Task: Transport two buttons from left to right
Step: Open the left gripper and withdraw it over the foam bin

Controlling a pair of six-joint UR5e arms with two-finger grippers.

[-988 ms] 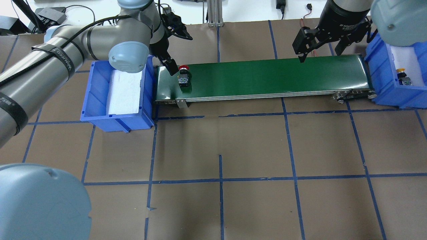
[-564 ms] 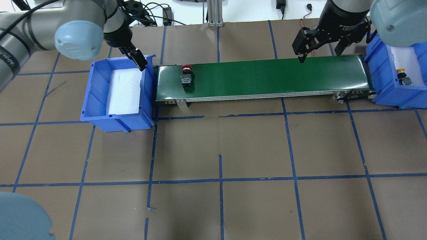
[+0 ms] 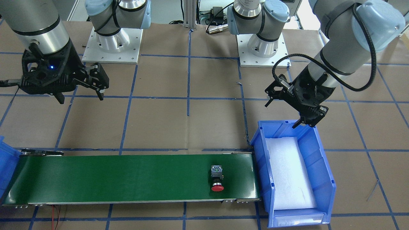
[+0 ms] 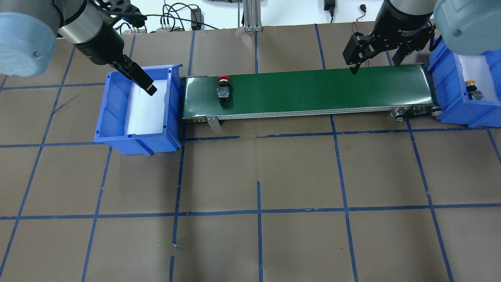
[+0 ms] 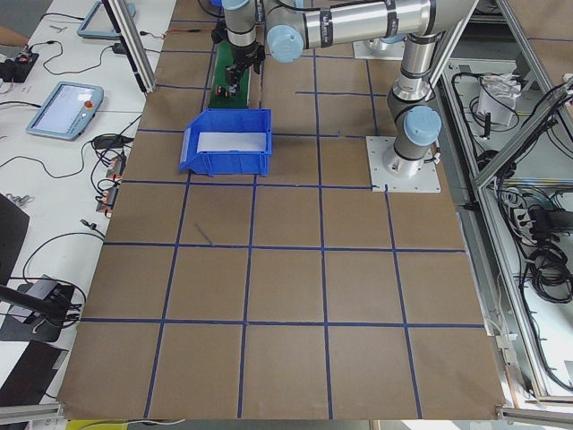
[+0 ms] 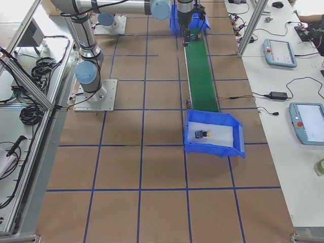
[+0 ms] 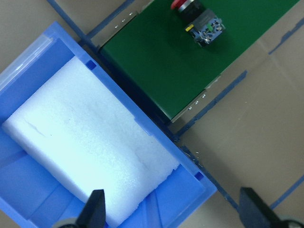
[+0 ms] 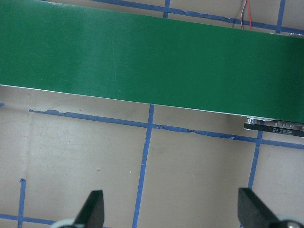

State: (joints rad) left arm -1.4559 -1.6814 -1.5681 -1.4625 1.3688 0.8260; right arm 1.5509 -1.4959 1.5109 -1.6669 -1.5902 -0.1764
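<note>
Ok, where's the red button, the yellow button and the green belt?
red button (image 4: 223, 92): overhead view, its dark body.
yellow button (image 4: 473, 91): overhead view, its dark body.
green belt (image 4: 313, 90): overhead view, bare middle.

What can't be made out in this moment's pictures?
Yellow button: the front view's left edge cuts off its bin, so it does not show there. Overhead it is small, near the right edge.
Red button: the left wrist view's top edge clips its cap. It is only a speck in both side views.

brown table (image 4: 297, 172), blue tape grid (image 4: 258, 212)
</note>
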